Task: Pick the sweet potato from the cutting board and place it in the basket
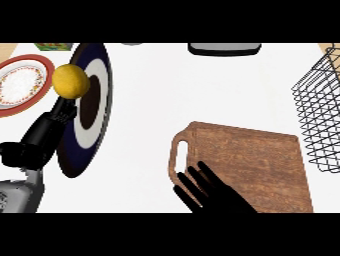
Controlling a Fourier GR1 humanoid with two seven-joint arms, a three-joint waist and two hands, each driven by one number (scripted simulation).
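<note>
a grey, rounded left forearm ends in a black left hand [44,134]; the right hand [216,192] is all black.

The light here is bright and even, flat across the white desk [202,95], with no glare spot anywhere on it. Almost no cast shadows show: the wire basket [328,110] at the right throws none that I can make out, and the cutting board [247,165] lies without a dark edge beside it. The right hand [210,192] reads as a nearly solid black shape, its surface detail lost. The yellow round fruit [70,81] at the left is softly shaded towards its underside. The dark plate [103,75] looks stretched, taller than wide.
</note>
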